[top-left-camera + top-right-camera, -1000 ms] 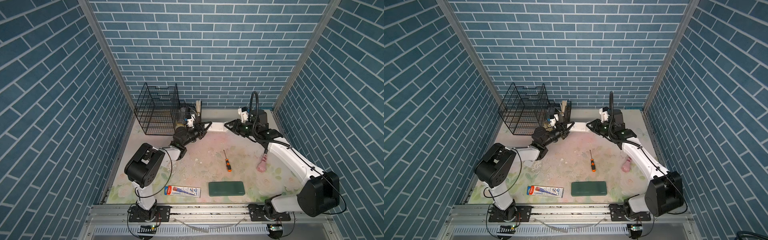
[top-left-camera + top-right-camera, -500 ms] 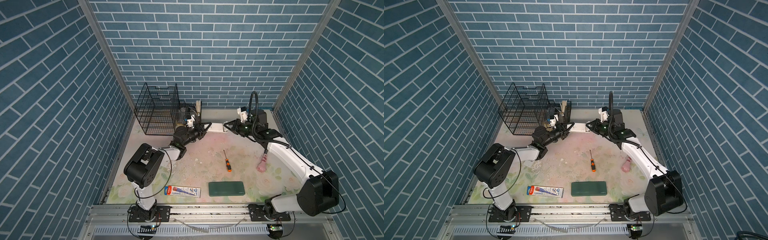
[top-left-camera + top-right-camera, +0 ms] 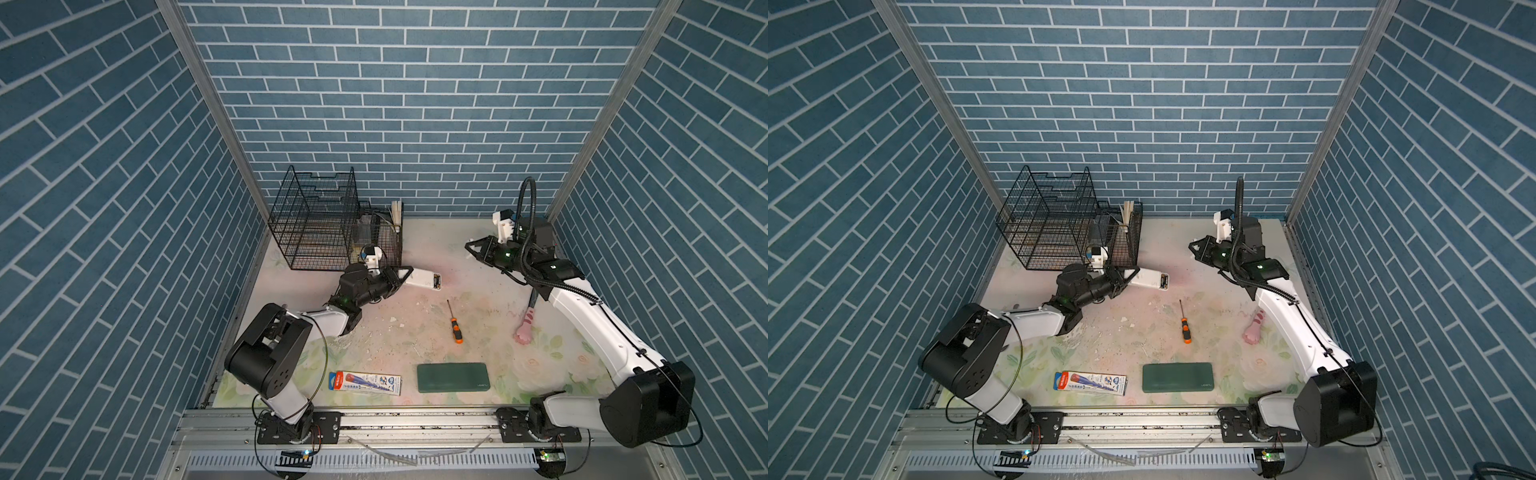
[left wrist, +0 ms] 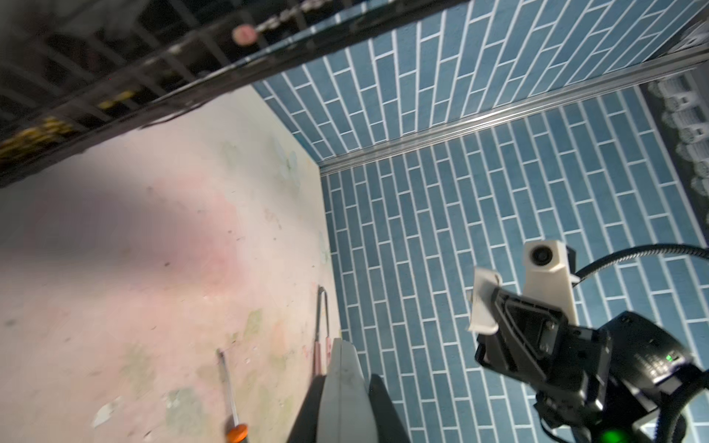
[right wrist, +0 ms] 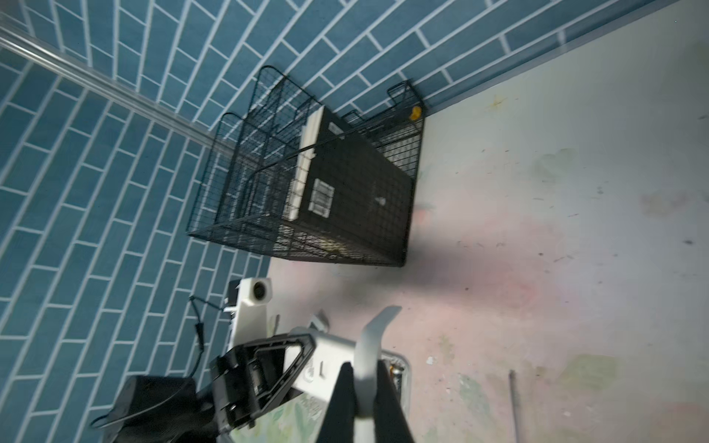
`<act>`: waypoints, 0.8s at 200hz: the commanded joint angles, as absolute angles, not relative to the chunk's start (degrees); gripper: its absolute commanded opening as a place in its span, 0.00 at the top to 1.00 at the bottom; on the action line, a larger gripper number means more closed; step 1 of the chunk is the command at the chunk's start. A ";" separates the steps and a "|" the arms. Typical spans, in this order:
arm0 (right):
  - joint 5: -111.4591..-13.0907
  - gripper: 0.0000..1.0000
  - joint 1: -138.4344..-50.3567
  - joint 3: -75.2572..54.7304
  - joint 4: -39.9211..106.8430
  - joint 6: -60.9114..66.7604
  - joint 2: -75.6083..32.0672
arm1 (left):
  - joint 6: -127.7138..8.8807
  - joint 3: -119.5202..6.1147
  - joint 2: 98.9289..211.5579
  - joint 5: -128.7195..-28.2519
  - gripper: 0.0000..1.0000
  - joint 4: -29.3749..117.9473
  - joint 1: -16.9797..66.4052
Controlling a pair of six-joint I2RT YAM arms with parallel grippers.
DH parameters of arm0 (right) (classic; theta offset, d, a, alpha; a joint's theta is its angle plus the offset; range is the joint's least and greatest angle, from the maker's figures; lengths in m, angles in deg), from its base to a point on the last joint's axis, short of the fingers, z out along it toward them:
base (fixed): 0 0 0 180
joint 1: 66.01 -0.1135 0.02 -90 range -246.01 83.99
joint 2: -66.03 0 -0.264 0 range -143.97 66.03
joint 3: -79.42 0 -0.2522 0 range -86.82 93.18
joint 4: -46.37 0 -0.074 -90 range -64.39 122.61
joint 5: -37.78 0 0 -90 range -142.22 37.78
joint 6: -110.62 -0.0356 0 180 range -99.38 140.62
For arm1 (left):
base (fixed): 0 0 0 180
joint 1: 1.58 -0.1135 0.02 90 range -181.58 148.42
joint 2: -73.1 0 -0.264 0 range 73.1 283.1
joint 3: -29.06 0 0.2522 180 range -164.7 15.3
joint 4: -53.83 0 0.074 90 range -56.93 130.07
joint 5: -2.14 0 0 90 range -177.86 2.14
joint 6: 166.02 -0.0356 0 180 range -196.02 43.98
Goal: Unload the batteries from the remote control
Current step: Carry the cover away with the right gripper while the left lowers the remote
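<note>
Since a second ago the right tool point(image 3: 471, 249) has backed off toward the worktop's point(image 3: 457, 232) back right corner, and the left tool point(image 3: 401, 276) has dropped the remote control point(image 3: 422, 278) lower. The remote now sits toward the back edge, just in front of the wire basket point(image 3: 311, 224).

My left tool is clamped on the remote's closed end. My right tool is clamped on a thin curved white piece, which I take to be the battery cover point(image 5: 370, 341). It is well clear of the remote. The batteries point(image 5: 396, 374) are still in the open compartment at the remote's free end, showing dark with a glint of gold.

I judge the cover is done with and the extraction is next. I would set the cover down on bare worktop away from the screwdriver point(image 3: 454, 322) and bring the right tool back with its fingers apart. I would keep the compartment facing up and steady. Then I would pinch one battery at its raised end and lift it against the spring instead of dragging it sideways.
</note>
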State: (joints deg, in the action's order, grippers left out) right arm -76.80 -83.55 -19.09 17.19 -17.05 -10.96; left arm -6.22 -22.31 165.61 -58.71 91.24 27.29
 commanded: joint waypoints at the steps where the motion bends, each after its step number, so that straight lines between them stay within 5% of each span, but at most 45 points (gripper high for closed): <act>1: -70.87 1.00 -82.55 -21.26 16.72 -11.53 -15.73 | -11.95 -19.37 161.85 -60.23 1.00 86.91 27.43; 56: -64.08 1.00 -82.54 -23.33 20.70 -7.89 -26.46 | -16.04 -12.76 155.63 -62.77 1.00 81.51 27.94; 160: -53.83 1.00 -82.53 -16.10 16.46 -4.91 -40.21 | -14.58 -6.12 161.58 -64.52 1.00 89.11 29.27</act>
State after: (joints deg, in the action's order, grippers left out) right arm -57.74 -82.61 -20.43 18.41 -7.36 -37.76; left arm -13.85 -6.90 160.98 -63.61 85.67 28.90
